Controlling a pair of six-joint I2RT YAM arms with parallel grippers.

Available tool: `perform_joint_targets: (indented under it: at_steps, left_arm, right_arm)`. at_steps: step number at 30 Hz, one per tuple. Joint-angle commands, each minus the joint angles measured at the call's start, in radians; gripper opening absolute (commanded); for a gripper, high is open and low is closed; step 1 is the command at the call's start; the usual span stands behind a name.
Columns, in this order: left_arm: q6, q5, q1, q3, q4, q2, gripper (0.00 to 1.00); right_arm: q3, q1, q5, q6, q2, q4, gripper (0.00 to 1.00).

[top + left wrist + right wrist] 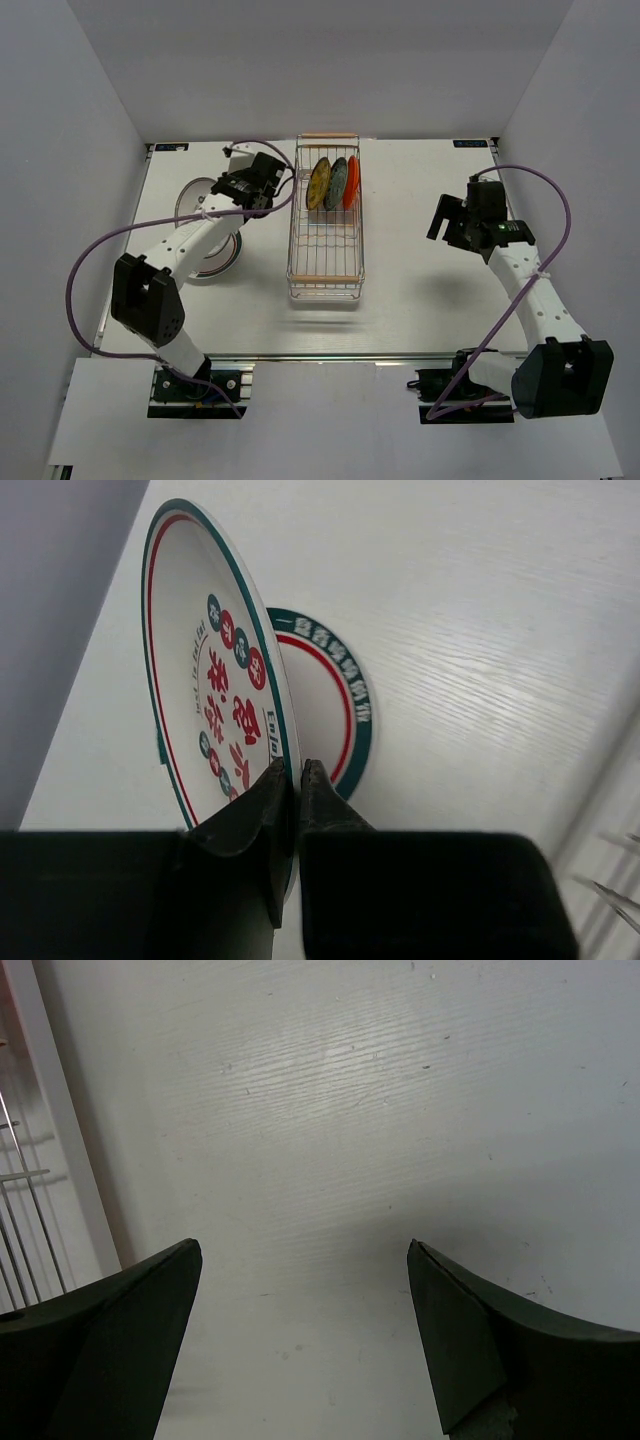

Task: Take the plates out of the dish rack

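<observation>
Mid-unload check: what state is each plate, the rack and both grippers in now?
left gripper: shut on the marked white plate's rim.
marked white plate: held tilted, outside the dish rack.
flat white plate: lying on the table.
mustard plate: upright in the dish rack's far end.
grey-teal plate: upright beside it.
orange-red plate: upright, rightmost of the three.
dish rack: on the table, near part holds no plates.
right gripper: open, empty.

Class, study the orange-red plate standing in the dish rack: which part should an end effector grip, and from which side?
Likely its upper rim, from above. The orange-red plate stands on edge in the dish rack, so its thin rim points up, clear of the wires; the grey plate crowds one face.
</observation>
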Motion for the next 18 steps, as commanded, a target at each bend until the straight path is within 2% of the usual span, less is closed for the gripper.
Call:
perform_joint_targets:
  at_steps: [1, 6, 16, 17, 18]
  left_arm:
    - [0.041, -0.024, 0.052, -0.035, 0.104, -0.01, 0.0]
    - [0.024, 0.015, 0.104, -0.037, 0.088, 0.085, 0.0]
    - [0.035, 0.094, 0.133, -0.041, 0.105, 0.163, 0.0]
    - [0.027, 0.104, 0.133, -0.032, 0.099, 0.169, 0.08]
    - [0.026, 0.114, 0.133, -0.027, 0.088, 0.183, 0.23]
  right_arm:
    - [0.041, 0.0, 0.005, 0.005, 0.009, 0.003, 0.89]
    - [0.047, 0.002, 0.005, 0.005, 0.027, -0.001, 0.89]
    - [0.051, 0.0, 0.008, 0.004, 0.04, -0.006, 0.89]
    - [0.051, 0.002, 0.008, 0.004, 0.041, -0.008, 0.89]
    - [0.051, 0.002, 0.007, 0.004, 0.043, -0.009, 0.89]
